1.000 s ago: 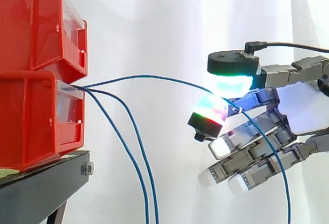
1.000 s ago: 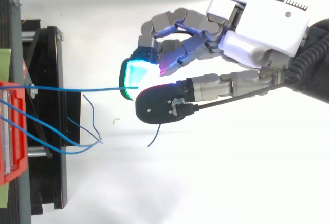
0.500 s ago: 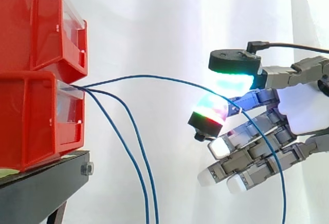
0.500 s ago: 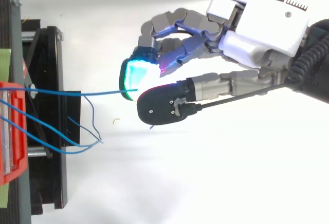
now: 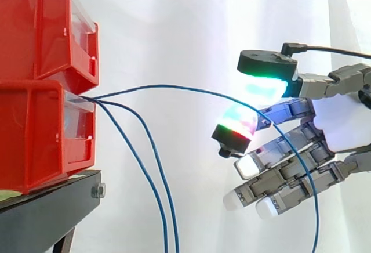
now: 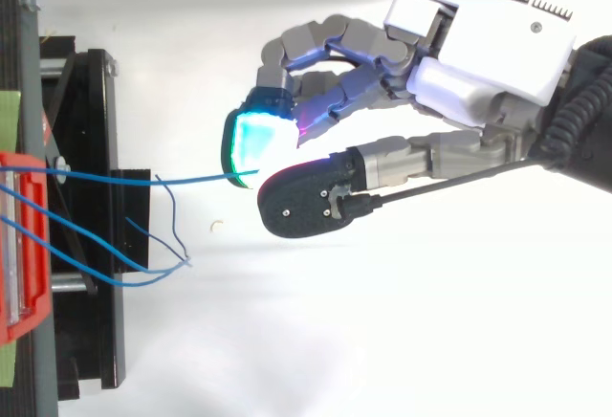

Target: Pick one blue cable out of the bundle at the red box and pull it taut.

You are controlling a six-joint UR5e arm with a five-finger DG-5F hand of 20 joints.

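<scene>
Blue cable (image 5: 174, 87) leaves the lower red bin (image 5: 35, 137) and arcs rightward, slack, above two other blue cables (image 5: 148, 174) that hang down. Farther right it passes between the thumb and a glowing fingertip pad (image 5: 235, 126) of the hand (image 5: 342, 119), which pinches it lightly. Step: one cable singled out, not yet taut. Next: firm pinch, draw away from the bin until the arc straightens.
</scene>
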